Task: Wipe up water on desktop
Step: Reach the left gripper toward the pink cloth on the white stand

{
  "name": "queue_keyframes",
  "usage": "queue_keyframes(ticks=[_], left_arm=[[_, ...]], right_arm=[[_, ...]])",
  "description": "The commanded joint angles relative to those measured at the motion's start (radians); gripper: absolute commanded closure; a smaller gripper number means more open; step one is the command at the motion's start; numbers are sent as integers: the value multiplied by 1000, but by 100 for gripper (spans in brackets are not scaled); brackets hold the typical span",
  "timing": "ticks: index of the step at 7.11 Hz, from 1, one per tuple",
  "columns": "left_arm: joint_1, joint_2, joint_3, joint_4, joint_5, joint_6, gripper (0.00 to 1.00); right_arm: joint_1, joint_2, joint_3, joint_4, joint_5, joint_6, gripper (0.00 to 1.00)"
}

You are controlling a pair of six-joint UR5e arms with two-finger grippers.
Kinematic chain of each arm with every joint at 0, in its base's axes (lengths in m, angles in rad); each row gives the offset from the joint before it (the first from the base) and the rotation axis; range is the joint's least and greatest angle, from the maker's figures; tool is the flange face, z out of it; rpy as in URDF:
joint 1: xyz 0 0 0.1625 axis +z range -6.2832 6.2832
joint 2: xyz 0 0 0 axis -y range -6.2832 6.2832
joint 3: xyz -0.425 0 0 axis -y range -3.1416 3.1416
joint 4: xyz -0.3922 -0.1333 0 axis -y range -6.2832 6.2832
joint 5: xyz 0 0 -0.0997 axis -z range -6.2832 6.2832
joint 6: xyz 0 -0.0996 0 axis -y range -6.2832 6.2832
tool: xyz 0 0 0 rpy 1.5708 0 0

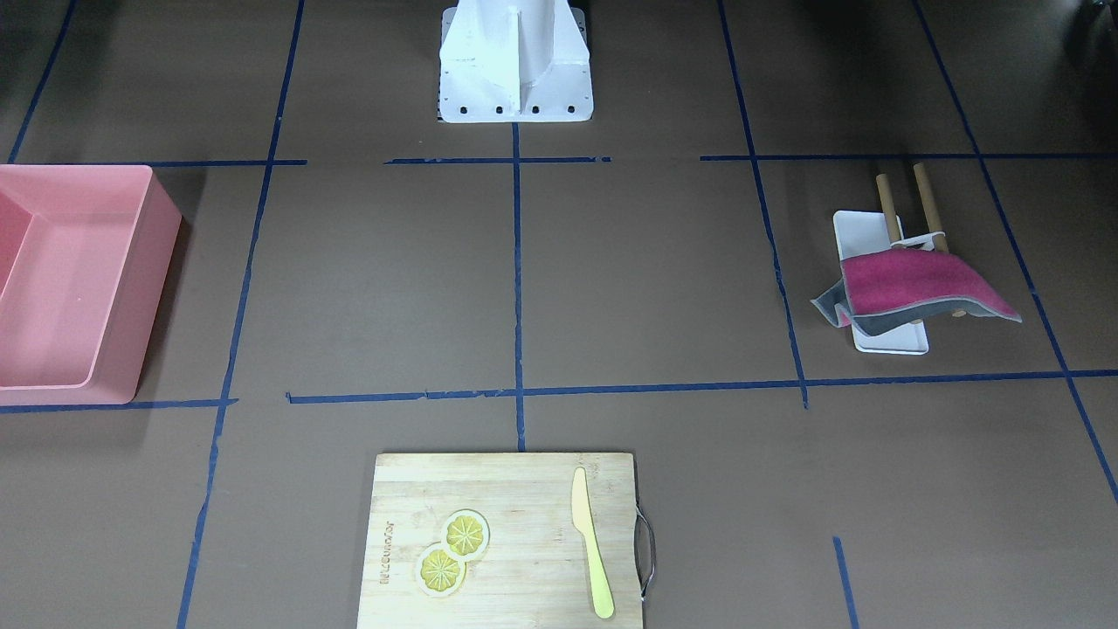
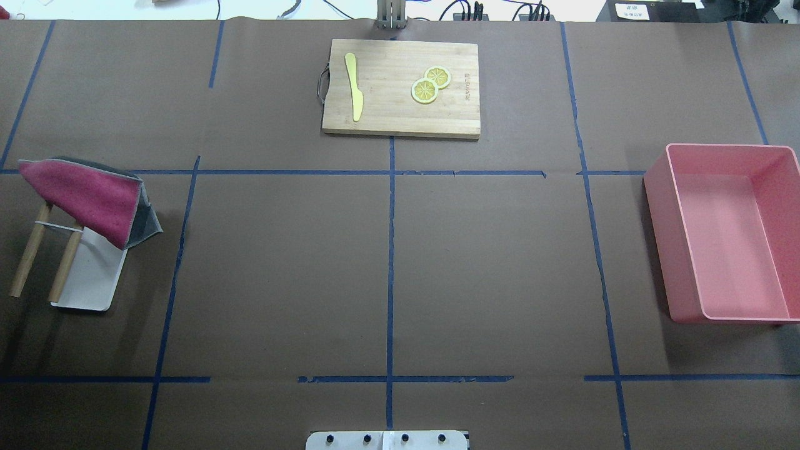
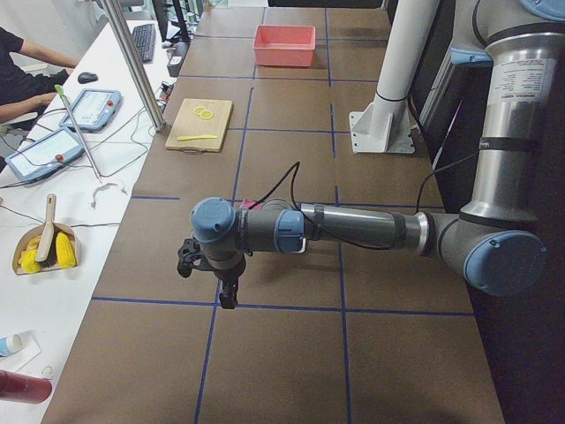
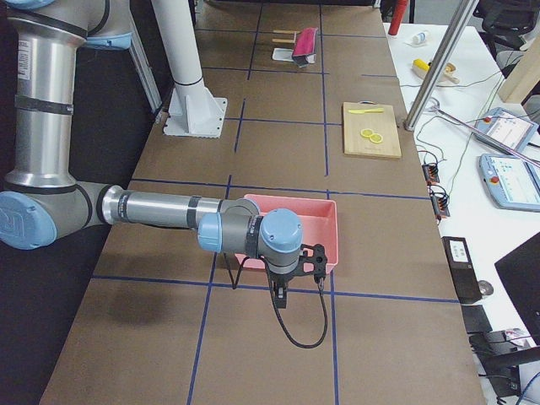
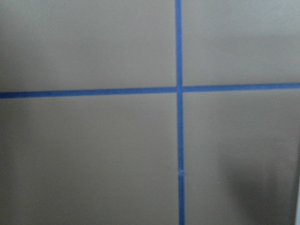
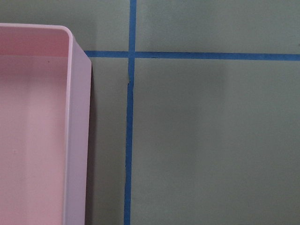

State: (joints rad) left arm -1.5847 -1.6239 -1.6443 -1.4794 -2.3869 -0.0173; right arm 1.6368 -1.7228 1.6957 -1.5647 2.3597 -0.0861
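The desktop (image 2: 487, 262) is a matte dark-brown surface marked off by blue tape lines; I see no water on it in any view. A magenta and grey cloth (image 2: 84, 194) hangs over a small wooden rack (image 2: 28, 259) on a white tray (image 2: 94, 281) at the robot's left. My left gripper (image 3: 228, 296) shows only in the exterior left view, hanging over a tape line near the table's left end. My right gripper (image 4: 281, 299) shows only in the exterior right view, beside the pink bin (image 4: 291, 221). I cannot tell whether either is open or shut. The wrist views show no fingers.
The pink bin (image 2: 725, 237) stands at the robot's right; its corner fills the left of the right wrist view (image 6: 37, 140). A bamboo cutting board (image 2: 400, 87) at the far middle carries a yellow knife (image 2: 354, 87) and two lemon slices (image 2: 430, 84). The white robot base (image 1: 515, 65) stands mid-table.
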Motion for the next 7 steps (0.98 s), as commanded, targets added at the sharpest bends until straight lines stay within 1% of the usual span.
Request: queue_keyframes(ticks=[1, 2, 3, 4, 6, 7], left_arm=[[23, -4, -31, -25, -142, -53, 0], [26, -11, -14, -111, -229, -79, 0], [28, -22, 16, -174, -273, -169, 0], [29, -42, 59, -250, -278, -238, 0], [69, -43, 196, -445, -301, -341, 0], [95, -44, 234, -554, -301, -446, 0]], right_arm=[[0, 3, 9, 0, 1, 2, 0], [0, 5, 12, 0, 3, 2, 0], [0, 5, 28, 0, 7, 6, 0], [0, 5, 42, 0, 7, 40, 0], [0, 6, 53, 0, 10, 49, 0], [0, 6, 53, 2, 10, 49, 0]])
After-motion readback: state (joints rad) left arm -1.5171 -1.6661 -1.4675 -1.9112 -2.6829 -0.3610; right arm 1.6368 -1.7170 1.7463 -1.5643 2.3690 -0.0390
